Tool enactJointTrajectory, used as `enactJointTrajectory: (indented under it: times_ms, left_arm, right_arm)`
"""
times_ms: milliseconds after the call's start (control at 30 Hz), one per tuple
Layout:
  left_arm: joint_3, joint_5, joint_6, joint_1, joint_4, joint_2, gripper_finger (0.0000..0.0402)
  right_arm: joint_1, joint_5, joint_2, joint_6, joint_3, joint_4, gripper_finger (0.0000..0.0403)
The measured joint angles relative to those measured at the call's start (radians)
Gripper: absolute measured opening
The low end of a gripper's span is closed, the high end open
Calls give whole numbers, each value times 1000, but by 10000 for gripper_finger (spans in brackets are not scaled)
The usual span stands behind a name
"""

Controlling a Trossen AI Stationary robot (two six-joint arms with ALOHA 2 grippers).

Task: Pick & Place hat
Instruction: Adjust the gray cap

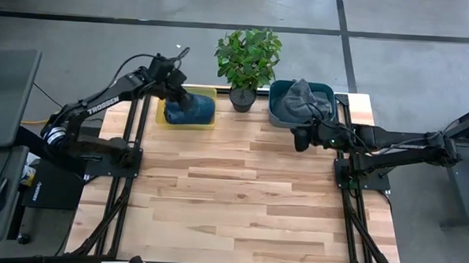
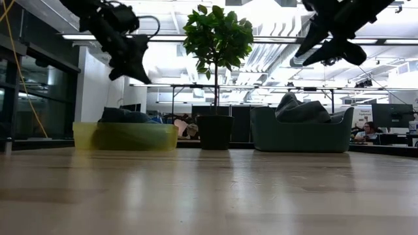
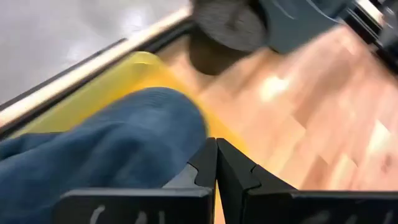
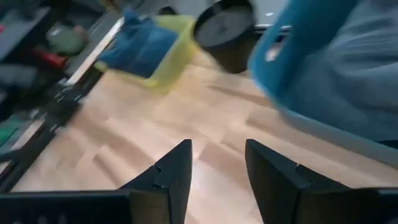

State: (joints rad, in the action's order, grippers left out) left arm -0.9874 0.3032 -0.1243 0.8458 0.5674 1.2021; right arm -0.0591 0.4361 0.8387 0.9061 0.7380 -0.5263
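Left fingers (image 3: pixel 216 163) together above blue hat (image 3: pixel 93 143)

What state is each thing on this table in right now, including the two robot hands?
Blue hat: lying in the yellow bin.
Grey hat: heaped in the teal bin, poking above its rim.
Potted plant: upright between the bins.
Left gripper: fingers shut, empty, above the blue hat.
Right gripper: fingers open, empty, beside the teal bin.

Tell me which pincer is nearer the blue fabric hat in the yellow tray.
Left. The left pincer hangs shut right above the blue fabric hat; the right pincer is open across the table beside the teal bin.
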Motion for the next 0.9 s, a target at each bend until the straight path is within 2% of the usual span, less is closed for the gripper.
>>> enactJointTrajectory:
  times_ms: [100,267,300,433,567,733,900]
  left_arm:
    - [0,2,9,-61,6,-36,0]
    - [0,-15,16,-185,3,-82,0]
    - [0,-25,16,-210,3,-87,0]
    - [0,-56,14,-299,4,-89,0]
    - [21,-59,-10,-360,-22,-125,0]
    - [130,-85,-117,-430,-132,-184,0]
    - [249,-106,-232,-489,-183,-307,0]
  right_arm:
    - [-34,22,0,12,0,-8,116]
    - [-148,-23,0,-104,0,61,20]
    - [-174,-25,0,-130,0,70,11]
    - [-299,-33,10,-167,0,79,7]
    - [-432,-99,61,-219,0,123,2]
    - [-567,-219,156,-291,0,241,1]
    - [-661,-281,230,-358,0,327,1]
